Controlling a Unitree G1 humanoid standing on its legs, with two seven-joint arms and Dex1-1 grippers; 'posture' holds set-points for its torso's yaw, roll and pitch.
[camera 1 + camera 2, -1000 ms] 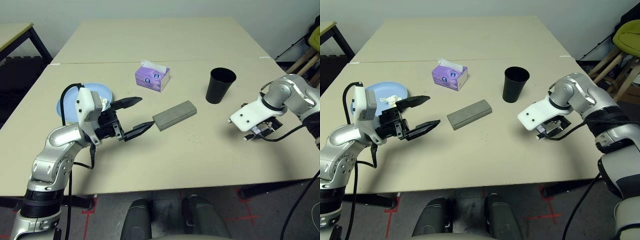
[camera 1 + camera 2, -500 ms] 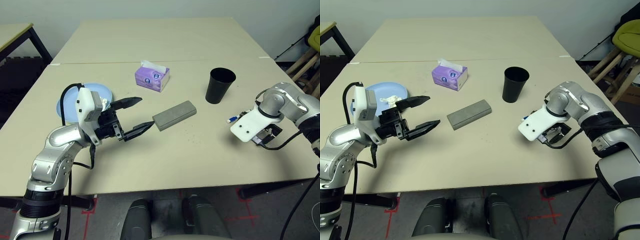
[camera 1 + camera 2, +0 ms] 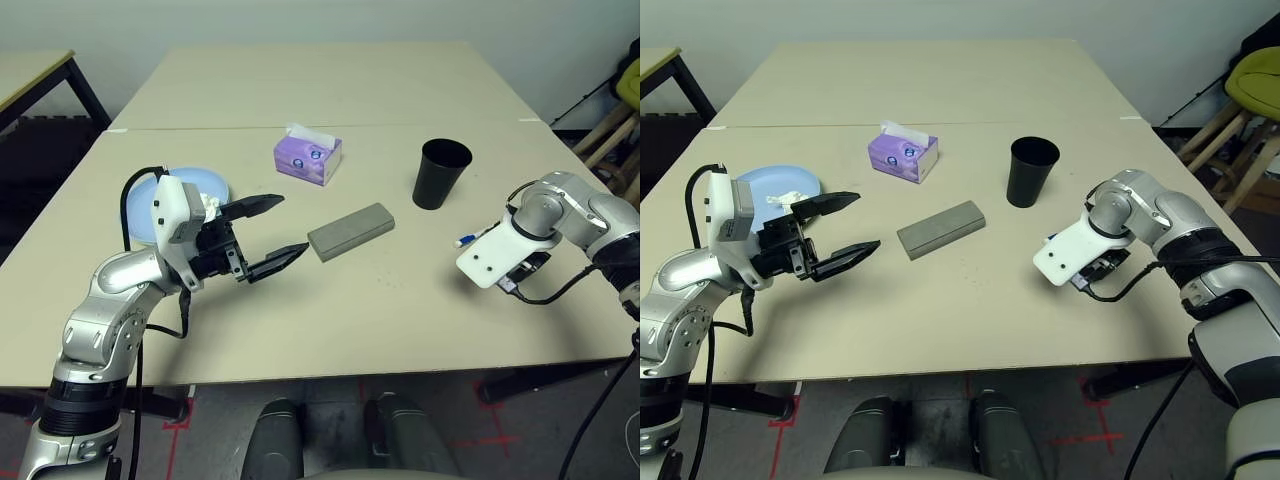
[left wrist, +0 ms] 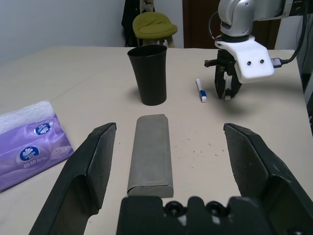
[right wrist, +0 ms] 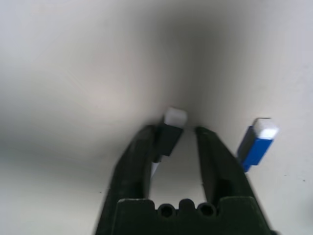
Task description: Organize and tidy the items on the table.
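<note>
Step in hand: one of the white pens is judged to be under pickup, beside the black cup [image 3: 441, 172] on the bench [image 3: 380, 310].
Right hand [image 4: 226, 92]: pointed down at the bench; in the right wrist view a white-tipped pen [image 5: 171, 128] is seen between its narrowed fingers [image 5: 213, 161], but a firm grasp cannot be confirmed.
Second pen [image 4: 200, 90]: blue and white, lying flat between the cup and the right hand.
Left hand [image 3: 262, 236]: spread wide, nothing held, aimed at the grey glasses case [image 3: 350, 230].
Blue plate [image 3: 195, 187]: behind the left hand, crumpled tissue on it.
Next move: a secure pinch is called for, then a straight lift toward the cup.
Writing: a round blue logo is seen on the purple tissue box [image 3: 308, 159]; no words can be read.
</note>
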